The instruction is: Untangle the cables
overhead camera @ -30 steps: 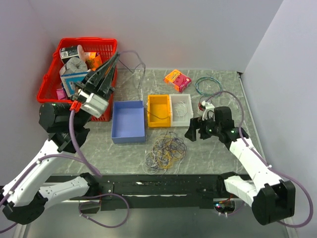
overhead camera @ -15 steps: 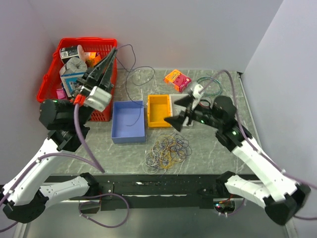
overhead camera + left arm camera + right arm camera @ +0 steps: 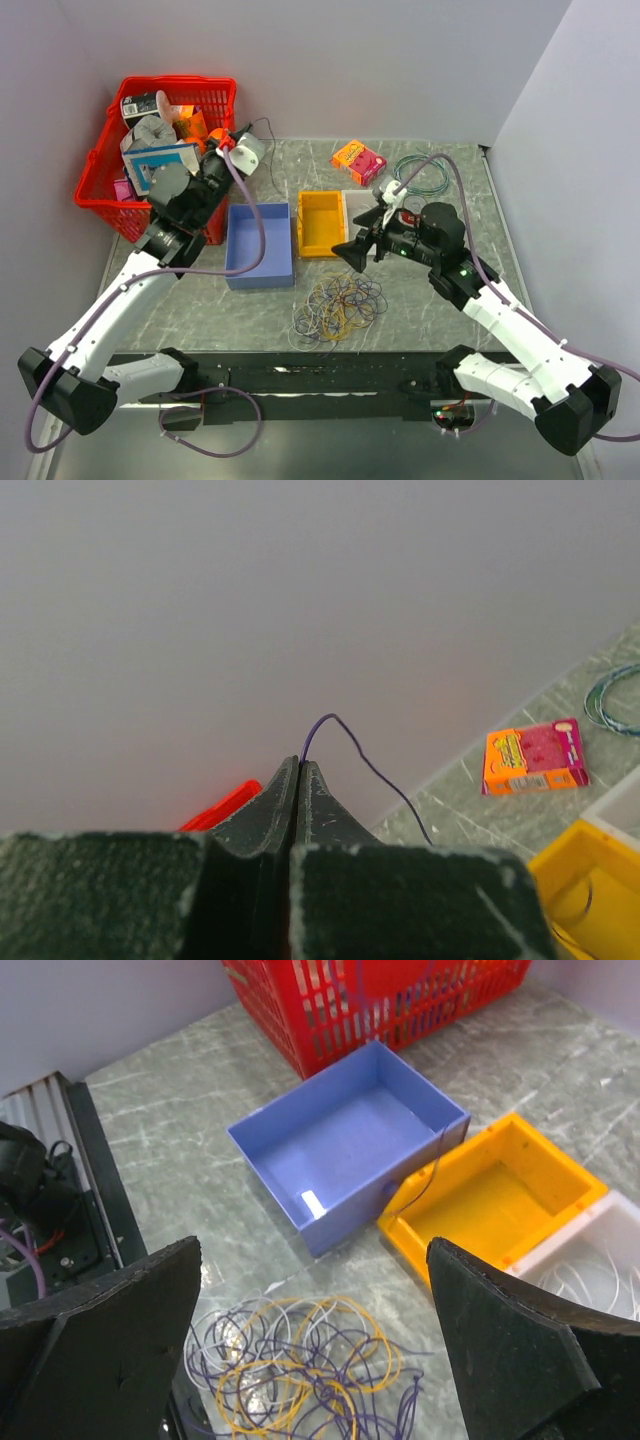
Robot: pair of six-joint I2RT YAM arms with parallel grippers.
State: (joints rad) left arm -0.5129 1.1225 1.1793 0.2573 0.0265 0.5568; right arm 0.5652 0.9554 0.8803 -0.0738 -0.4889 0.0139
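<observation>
The cables [image 3: 338, 303] lie as a tangled pile of purple, yellow-orange and white loops on the table in front of the bins; they also show in the right wrist view [image 3: 310, 1365]. My right gripper [image 3: 368, 236] is open and empty, held above the table just behind the pile, and its fingers frame the pile in the right wrist view [image 3: 312, 1245]. My left gripper [image 3: 250, 140] is by the red basket's right end, pointing at the back wall. It is shut [image 3: 297, 764] on one thin purple wire [image 3: 345, 742] that arcs down toward the table.
A blue bin [image 3: 260, 250], a yellow bin [image 3: 322, 222] and a white bin [image 3: 600, 1260] holding white wires stand in a row. A full red basket [image 3: 110, 150] is at back left. An orange box [image 3: 358, 160] and a teal wire coil [image 3: 420, 175] lie at the back.
My left gripper has come down and to the right from above the basket, still holding the purple wire. My right gripper has swung left over the bins and now hangs behind the pile, open.
</observation>
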